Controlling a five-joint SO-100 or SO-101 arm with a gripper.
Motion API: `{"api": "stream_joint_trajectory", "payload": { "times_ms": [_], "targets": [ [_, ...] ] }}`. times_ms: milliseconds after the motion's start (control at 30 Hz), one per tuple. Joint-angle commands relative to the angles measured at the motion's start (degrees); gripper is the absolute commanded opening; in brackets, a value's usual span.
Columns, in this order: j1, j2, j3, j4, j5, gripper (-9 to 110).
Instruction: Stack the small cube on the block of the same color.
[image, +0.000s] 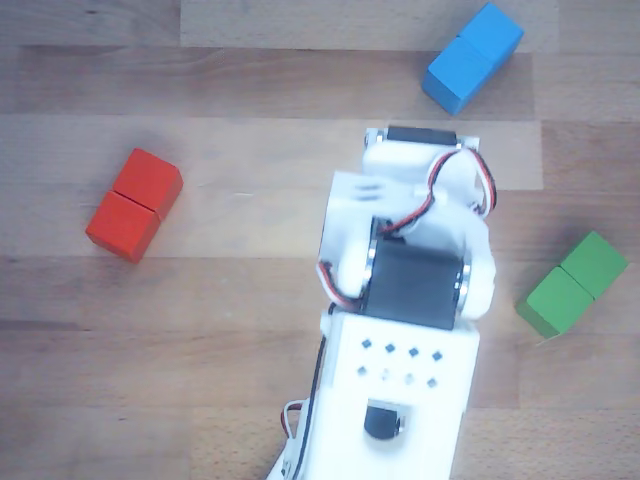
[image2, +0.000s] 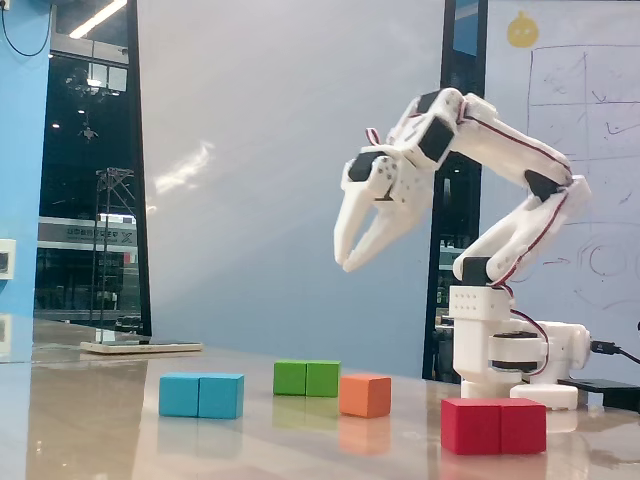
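In the fixed view the white plastic arm (image2: 500, 250) is reared up from its base on the right part of the glossy wooden desk (image2: 120, 430), and its white two-finger claw (image2: 342, 264) hangs high in the air, tips pointing down and left. The fingers are shut and hold nothing.

The small matte orange cube (image2: 364, 395) sits on the desk well below the claw and a little to its right, close beside the right end of the green two-cube block (image2: 306, 378), which stands a little farther back. To the left lies the light blue two-cube block (image2: 201, 395); to the right and nearer the camera edge lies the red two-cube block (image2: 493, 425), in front of the arm's base. All four stand apart, with bare desk between them and open air above each.

In the other view, looking down over the arm, the red block (image: 133, 204) lies at left, the blue block (image: 473, 57) at top right and the green block (image: 573, 285) at right. The orange cube and claw tips cannot be seen there.
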Motion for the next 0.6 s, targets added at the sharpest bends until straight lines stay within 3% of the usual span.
{"api": "stream_joint_trajectory", "payload": {
  "times_ms": [0,300,567],
  "targets": [
    [-0.1,-7.0,-9.1,1.9,-0.1,1],
    [-0.1,-18.6,-11.3,13.7,-0.1,1],
    [0.0,-20.0,-11.6,14.9,-0.1,1]
  ]
}}
